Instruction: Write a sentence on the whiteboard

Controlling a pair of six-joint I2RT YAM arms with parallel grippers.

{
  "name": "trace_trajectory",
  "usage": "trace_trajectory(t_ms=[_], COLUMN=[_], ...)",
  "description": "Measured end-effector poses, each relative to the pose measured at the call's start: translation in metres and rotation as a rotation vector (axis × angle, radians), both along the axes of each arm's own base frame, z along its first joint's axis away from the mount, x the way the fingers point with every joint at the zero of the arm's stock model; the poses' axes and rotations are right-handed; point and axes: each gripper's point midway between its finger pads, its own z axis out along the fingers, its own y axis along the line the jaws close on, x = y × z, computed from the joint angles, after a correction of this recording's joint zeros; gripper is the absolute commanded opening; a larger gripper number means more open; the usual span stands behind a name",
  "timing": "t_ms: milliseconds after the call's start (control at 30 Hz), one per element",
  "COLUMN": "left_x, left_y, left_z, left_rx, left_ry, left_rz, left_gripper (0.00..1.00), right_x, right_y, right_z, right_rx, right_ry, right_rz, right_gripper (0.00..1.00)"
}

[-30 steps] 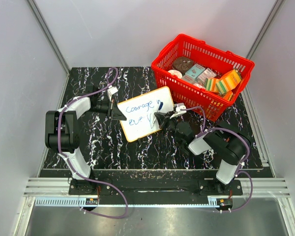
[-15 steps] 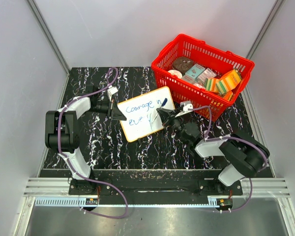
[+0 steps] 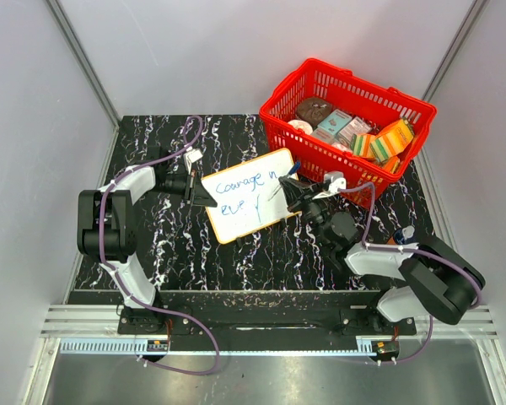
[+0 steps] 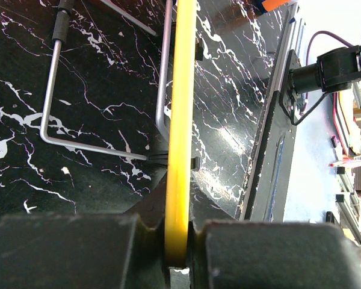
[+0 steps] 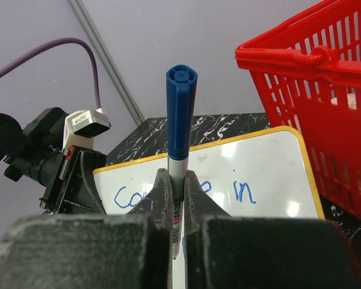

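The whiteboard [image 3: 251,196] sits on the desk [image 3: 177,245], its left edge pinched by the left end effector [image 3: 204,196]. The right end effector [image 3: 298,197] — clamped on a blue marker [image 5: 180,102] — is at the board's right edge, the unfinished sentence [image 3: 244,183] just to its left.

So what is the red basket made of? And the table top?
The red basket looks like shiny moulded plastic: one even colour, with thin slats forming a lattice. The table looks like polished black stone with white veins, or a glossy print of it; it reflects light.
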Motion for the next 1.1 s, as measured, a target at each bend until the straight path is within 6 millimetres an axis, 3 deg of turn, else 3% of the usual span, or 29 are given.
trace_trajectory(t_ms=[867,1100], left_x=[-0.001,-0.001], left_y=[0.0,0.001], left_z=[-0.001,-0.001], left_rx=[0.005,0.008], left_ry=[0.004,0.004], left_rz=[0.001,0.001], left_gripper=[0.0,0.0], right_x=[0.015,0.015], right_y=[-0.043,-0.042], right_z=[-0.007,-0.009], right_rx=[0.019,0.024], right_ry=[0.097,0.116], right_rz=[-0.028,0.006], right_gripper=[0.0,0.0])
